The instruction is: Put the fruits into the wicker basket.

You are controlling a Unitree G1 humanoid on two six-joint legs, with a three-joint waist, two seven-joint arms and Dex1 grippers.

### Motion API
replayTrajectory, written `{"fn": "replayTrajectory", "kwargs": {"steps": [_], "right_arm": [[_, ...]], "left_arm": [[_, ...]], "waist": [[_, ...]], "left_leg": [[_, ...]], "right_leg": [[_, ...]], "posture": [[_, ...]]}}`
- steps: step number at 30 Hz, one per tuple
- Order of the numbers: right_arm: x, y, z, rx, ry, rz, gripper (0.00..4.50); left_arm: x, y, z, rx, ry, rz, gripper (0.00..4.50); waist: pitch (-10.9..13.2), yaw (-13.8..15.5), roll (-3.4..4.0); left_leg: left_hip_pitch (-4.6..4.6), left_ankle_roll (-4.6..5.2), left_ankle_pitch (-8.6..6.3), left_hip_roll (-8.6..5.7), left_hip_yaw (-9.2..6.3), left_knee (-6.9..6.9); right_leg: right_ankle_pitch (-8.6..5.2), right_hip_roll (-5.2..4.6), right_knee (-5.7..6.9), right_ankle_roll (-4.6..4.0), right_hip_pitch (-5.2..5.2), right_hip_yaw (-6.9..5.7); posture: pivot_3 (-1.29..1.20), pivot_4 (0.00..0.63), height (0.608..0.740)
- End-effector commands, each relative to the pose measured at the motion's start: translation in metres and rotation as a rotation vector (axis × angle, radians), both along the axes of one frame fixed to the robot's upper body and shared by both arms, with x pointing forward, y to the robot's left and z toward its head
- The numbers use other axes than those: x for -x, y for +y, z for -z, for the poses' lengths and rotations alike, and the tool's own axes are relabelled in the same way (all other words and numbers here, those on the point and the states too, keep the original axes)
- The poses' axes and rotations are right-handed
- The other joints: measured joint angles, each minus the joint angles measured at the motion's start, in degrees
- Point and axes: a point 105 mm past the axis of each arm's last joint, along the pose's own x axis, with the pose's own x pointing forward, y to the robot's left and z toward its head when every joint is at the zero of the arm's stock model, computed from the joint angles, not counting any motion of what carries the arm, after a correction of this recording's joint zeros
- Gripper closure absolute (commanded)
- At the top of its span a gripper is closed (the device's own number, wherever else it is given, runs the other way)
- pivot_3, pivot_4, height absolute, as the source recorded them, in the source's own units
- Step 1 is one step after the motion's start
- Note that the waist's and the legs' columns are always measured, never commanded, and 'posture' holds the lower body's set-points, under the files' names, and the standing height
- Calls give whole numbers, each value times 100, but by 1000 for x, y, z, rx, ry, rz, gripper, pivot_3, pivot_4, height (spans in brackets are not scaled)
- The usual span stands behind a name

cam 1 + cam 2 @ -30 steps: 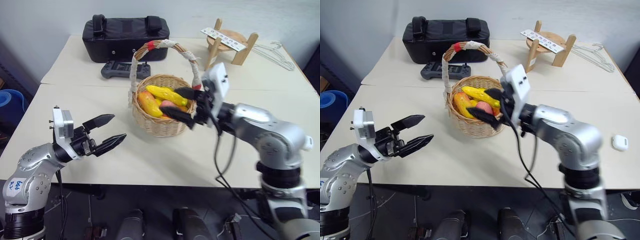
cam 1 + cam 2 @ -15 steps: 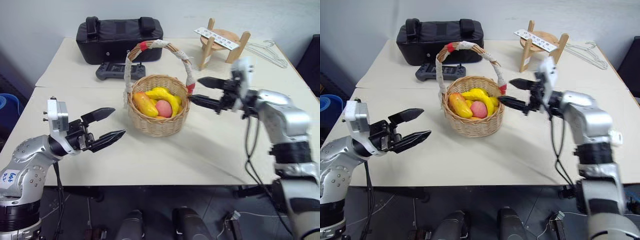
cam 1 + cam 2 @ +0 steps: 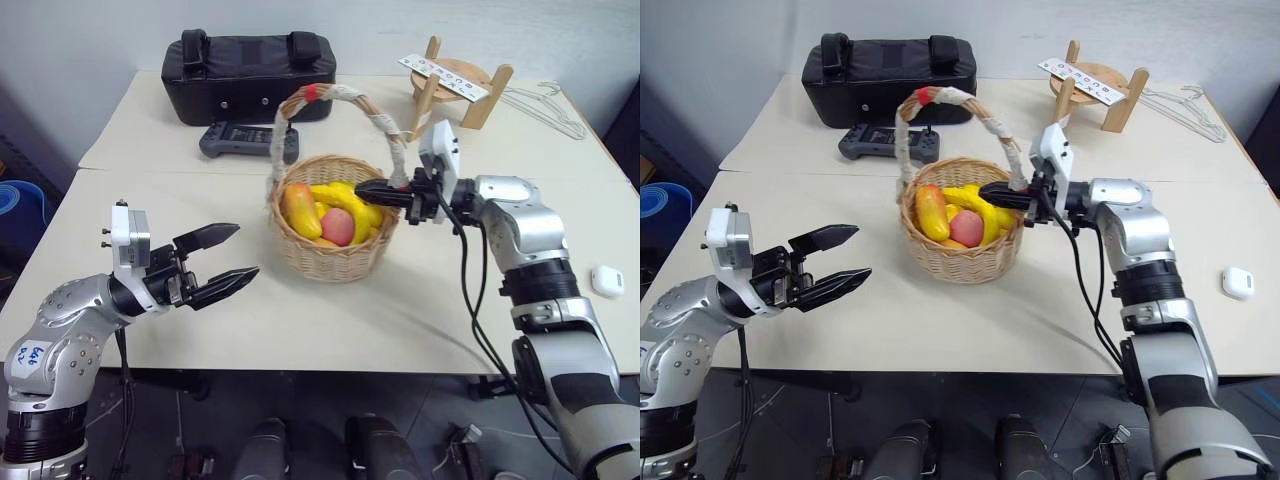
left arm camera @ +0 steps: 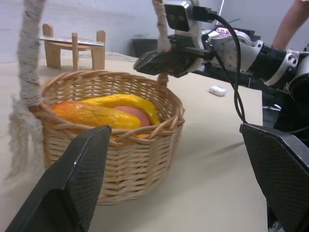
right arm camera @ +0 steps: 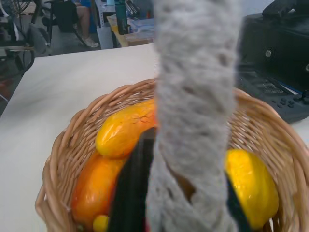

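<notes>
The wicker basket (image 3: 335, 258) stands mid-table with a mango (image 3: 300, 210), a peach (image 3: 338, 226) and a banana (image 3: 345, 195) inside. My right gripper (image 3: 375, 192) reaches in level from the right and is shut on the foot of the taped handle (image 3: 345, 97). In the right wrist view the handle (image 5: 193, 96) runs between the black fingers (image 5: 133, 193), above the fruits. My left gripper (image 3: 248, 250) hovers open and empty to the left of the basket, pointing at it. The basket (image 4: 120, 159) also fills the left wrist view.
A black zip bag (image 3: 250, 75) and a dark controller (image 3: 235, 140) lie behind the basket. At the back right are a wooden stand (image 3: 455, 85) and a wire hanger (image 3: 545, 105). A small white case (image 3: 606, 280) rests near the right edge. A person's arm (image 4: 294, 19) shows beyond the table.
My right gripper drew back from over the basket to its right side, then closed on the handle's foot. The left gripper has held still, open.
</notes>
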Motion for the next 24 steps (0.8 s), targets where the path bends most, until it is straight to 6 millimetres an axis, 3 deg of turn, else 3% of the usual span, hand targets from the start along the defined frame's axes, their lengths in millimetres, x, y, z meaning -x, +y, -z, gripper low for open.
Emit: {"fn": "replayTrajectory", "kwargs": {"steps": [1, 6, 8, 12, 16, 24], "right_arm": [[22, -20, -33, -83, -97, 52, 4486], [42, -71, -44, -80, -157, 287, 4486], [44, -104, -51, -95, -177, 435, 4486], [41, -160, -50, -82, -196, 685, 4486], [30, -200, -39, -86, -247, 892, 4486], [14, -227, 3, -109, -184, 1044, 4486]], "left_arm": [[0, -7, -6, 0, -41, 24, 0], [-5, -11, -6, 6, -39, 53, 0], [-7, -14, -6, 0, -31, 81, 0], [-14, -18, -7, -10, -29, 119, 0], [-19, -23, -9, -17, -37, 152, 0], [-20, -30, -8, -17, -41, 177, 0]], "waist": [[0, 20, 0], [0, 109, 1], [1, 138, 1], [0, 137, 1], [0, 126, 2], [0, 90, 2]], "left_leg": [[0, 0, 0, 0, -1, 1], [-1, 3, -2, -2, -1, 1], [0, 3, -2, -2, 0, 0], [3, 5, -2, -2, 4, 0], [7, 7, 0, -2, 11, 0], [11, 7, 5, -1, 24, 6]], "right_leg": [[0, -1, 0, 0, 1, 0], [0, -2, -5, 0, 3, 0], [0, -1, -31, 0, 4, 1], [0, 0, -28, 0, 6, 3], [0, 4, -22, 0, 7, 8], [0, 7, 4, 1, 4, 16]], "posture": [[0, 150, 740], [0, 150, 740], [0, 150, 740], [0, 150, 740], [0, 150, 740], [0, 150, 740]]}}
